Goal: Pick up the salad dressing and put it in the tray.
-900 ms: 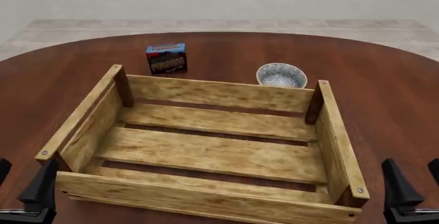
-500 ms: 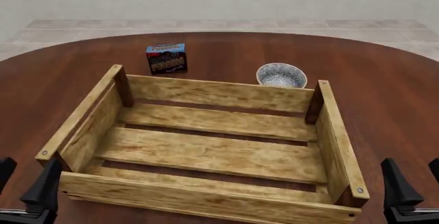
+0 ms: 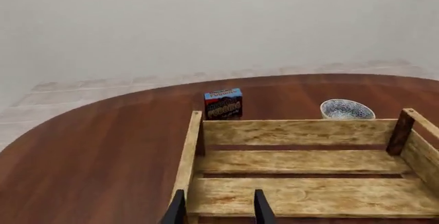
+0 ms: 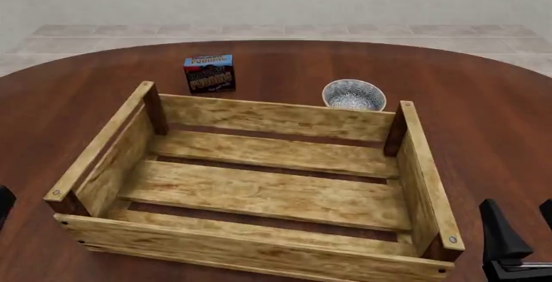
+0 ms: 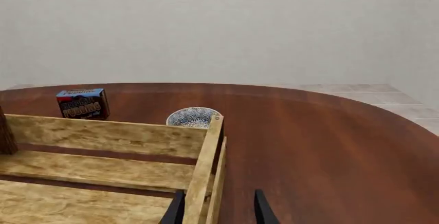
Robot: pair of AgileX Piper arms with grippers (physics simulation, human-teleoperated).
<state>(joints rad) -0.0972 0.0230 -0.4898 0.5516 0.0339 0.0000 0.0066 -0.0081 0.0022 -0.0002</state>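
Observation:
The salad dressing bottle is not in any view. The tray (image 4: 250, 191) is a large light-wood slatted crate in the middle of the table, with nothing in it. It also shows in the left wrist view (image 3: 302, 131) and the right wrist view (image 5: 103, 136). My left gripper (image 3: 218, 213) is open and empty, near the crate's front left corner; only a dark tip (image 4: 4, 204) shows in the front view. My right gripper (image 4: 520, 240) is open and empty, by the crate's front right corner, and shows in its wrist view (image 5: 218, 211).
A blue-and-black pudding box (image 4: 209, 73) stands behind the crate's back left corner. A small patterned round bowl (image 4: 353, 94) sits behind the back wall toward the right. The round dark wood table (image 4: 483, 114) extends on all sides of the crate.

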